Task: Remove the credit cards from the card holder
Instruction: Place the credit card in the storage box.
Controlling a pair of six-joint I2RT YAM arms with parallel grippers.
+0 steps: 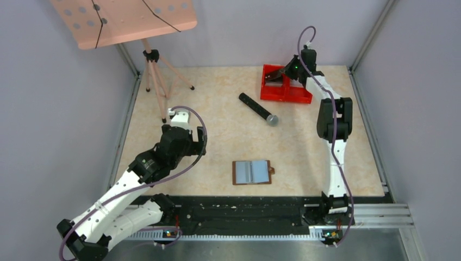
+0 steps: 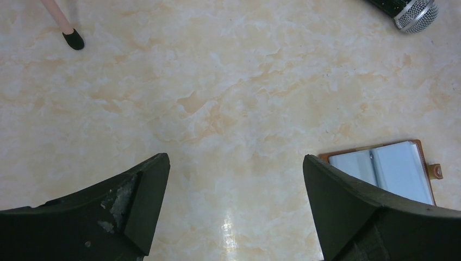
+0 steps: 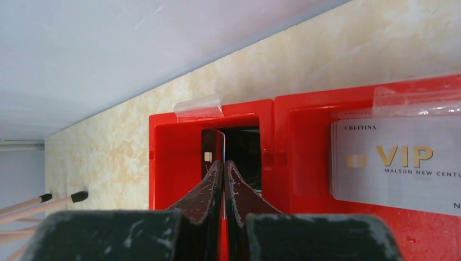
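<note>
Red bins [image 1: 298, 97], two, silver cards [image 3: 397, 163], a stack, dark card [image 3: 213, 142], one, card holder [image 1: 252, 172], one

The card holder [image 1: 252, 172] is lying open and flat at 6 o'clock on the table [image 1: 217, 136]. It is brown outside and grey-blue inside, with its tab pointing to 3 o'clock. A stack of silver VIP cards [image 3: 402, 163] is lying in the red bin [image 1: 296, 98] at 1 o'clock. A dark card [image 3: 212, 144] is standing on edge there, with the right gripper [image 3: 223, 163] pinching it.

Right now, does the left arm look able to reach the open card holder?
Probably yes: the left end effector is open over bare table, the card holder lies beside it, nothing between. The right end effector, shut on a dark card, is off at the red bins.
</note>
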